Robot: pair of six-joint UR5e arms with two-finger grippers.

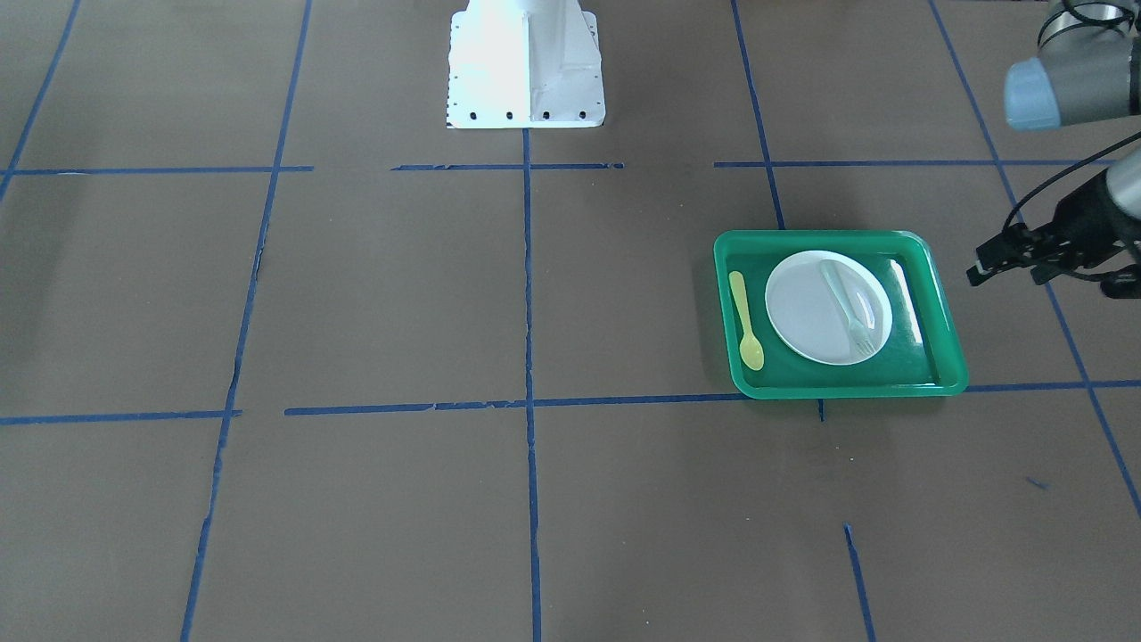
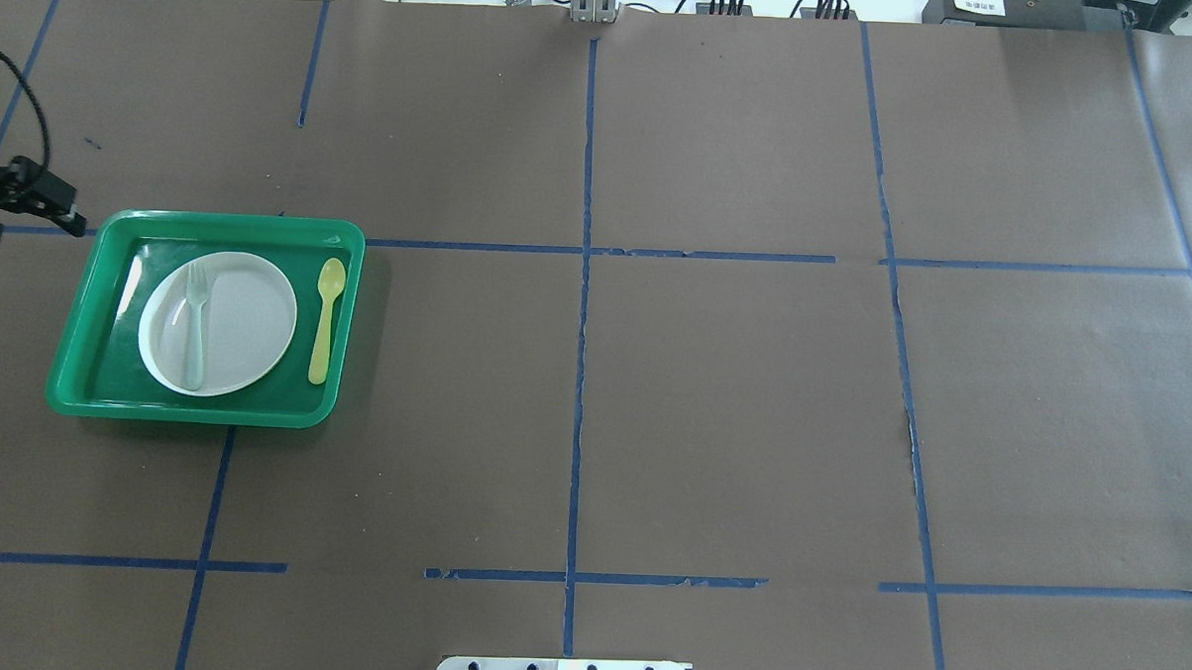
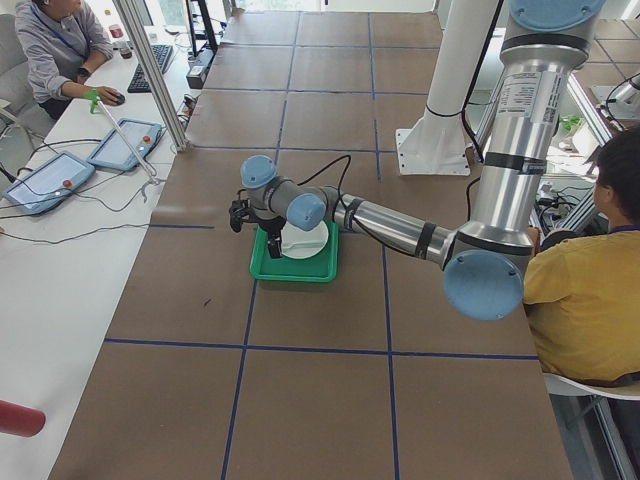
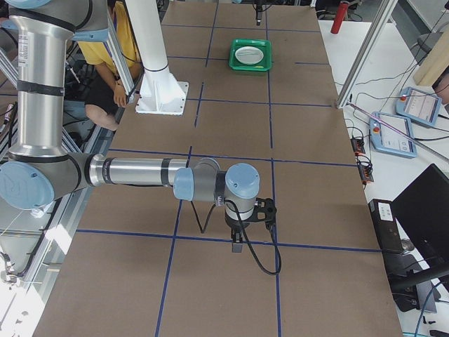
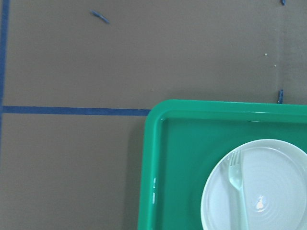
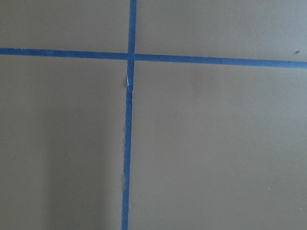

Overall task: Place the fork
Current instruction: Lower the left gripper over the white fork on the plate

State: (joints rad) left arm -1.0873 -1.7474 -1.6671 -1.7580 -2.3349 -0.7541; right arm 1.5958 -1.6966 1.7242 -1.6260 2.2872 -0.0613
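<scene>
The fork is lying on the white plate inside the green tray on the table, with a yellow spoon sitting beside the plate. The left gripper is hovering just off the tray's side, fingers spread and holding nothing. The right gripper is hanging well apart, and I can't tell about its fingers.

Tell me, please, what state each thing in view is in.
fork: lying flat on the plate.
plate: right side up in the tray.
yellow spoon: lying in tray, beside plate.
left gripper: open, empty, outside the tray.
right gripper: cannot tell open or shut.
</scene>
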